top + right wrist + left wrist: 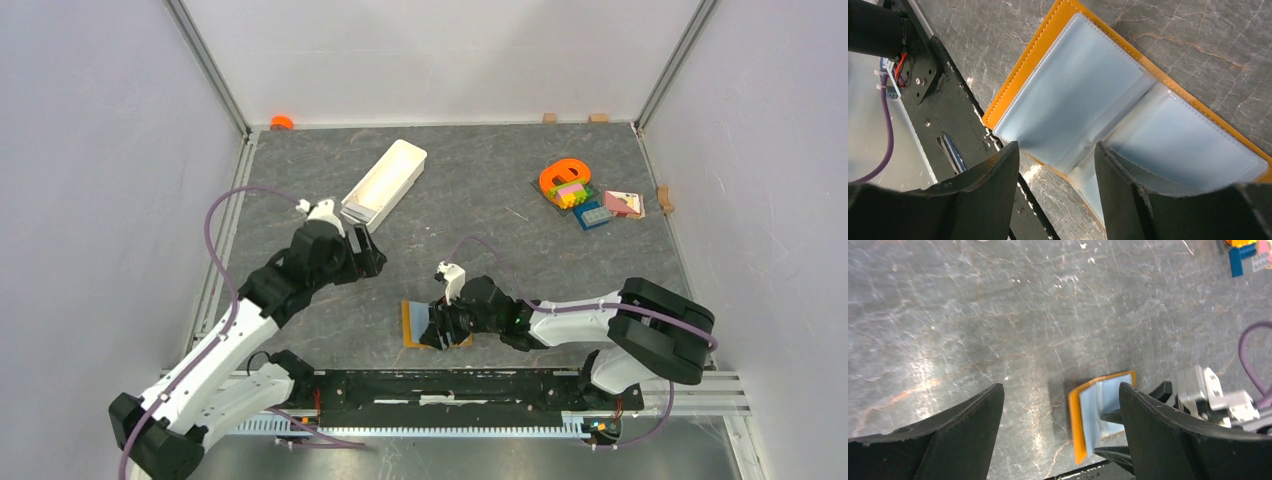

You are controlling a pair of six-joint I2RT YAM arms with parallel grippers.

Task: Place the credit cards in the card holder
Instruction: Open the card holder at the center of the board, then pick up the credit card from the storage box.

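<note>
The card holder (412,322) lies open near the table's front edge, orange outside with pale blue-grey pockets. It shows in the left wrist view (1090,412) with its left half raised, and in the right wrist view (1088,95). My right gripper (436,327) is open right at it (1055,175): one finger (1128,195) is over the inner pocket, the other (980,200) over the table edge. My left gripper (367,252) hangs open and empty (1060,407) further back left. Two flat card-like pieces, blue (592,215) and pink (622,203), lie at the back right.
A long white tray (385,180) lies at the back left, just behind my left gripper. An orange ring and coloured bricks (565,182) sit by the cards. The black base rail (450,385) runs just in front of the holder.
</note>
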